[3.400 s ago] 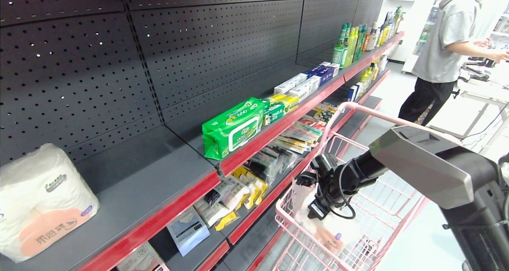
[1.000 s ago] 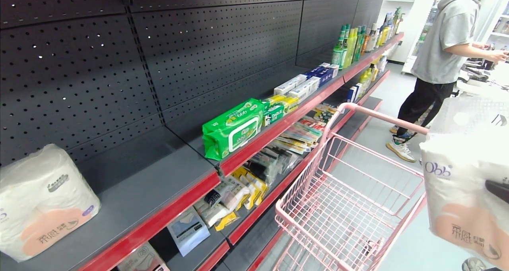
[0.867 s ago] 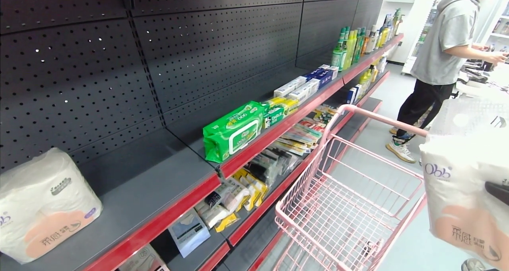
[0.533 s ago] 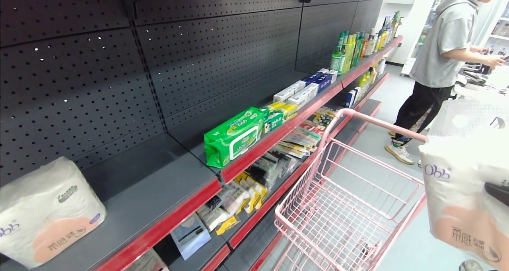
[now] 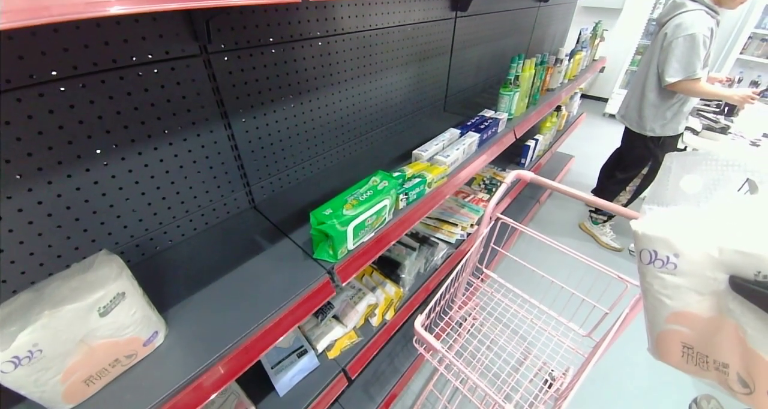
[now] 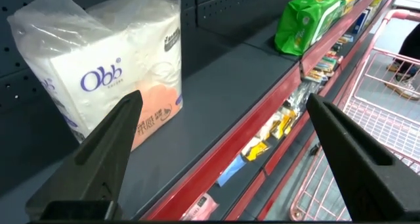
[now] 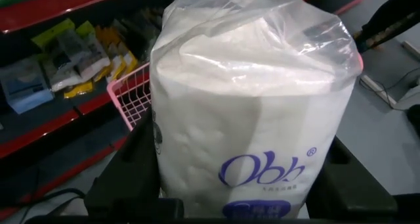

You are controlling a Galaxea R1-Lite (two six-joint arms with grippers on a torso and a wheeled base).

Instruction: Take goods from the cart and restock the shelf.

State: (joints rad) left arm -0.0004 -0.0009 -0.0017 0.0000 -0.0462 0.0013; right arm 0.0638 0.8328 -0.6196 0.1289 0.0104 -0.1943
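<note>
Moved: toilet paper pack (image 5: 699,301) is up out of the cart (image 5: 447,304), where my right gripper (image 7: 243,178) reached before; my head view has tilted up.
Right jaws: pinching the pack's two sides, beside the cart.
Left jaws: left gripper (image 6: 223,152) spread, empty, near the shelf (image 5: 240,289).
Handling: light, soft, slick wrap — I judge it squashes; hold the firm sides, not the loose top.

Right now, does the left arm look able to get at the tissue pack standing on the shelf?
Probably yes. The left gripper has its jaws open near the tissue pack, with only bare shelf between.
</note>
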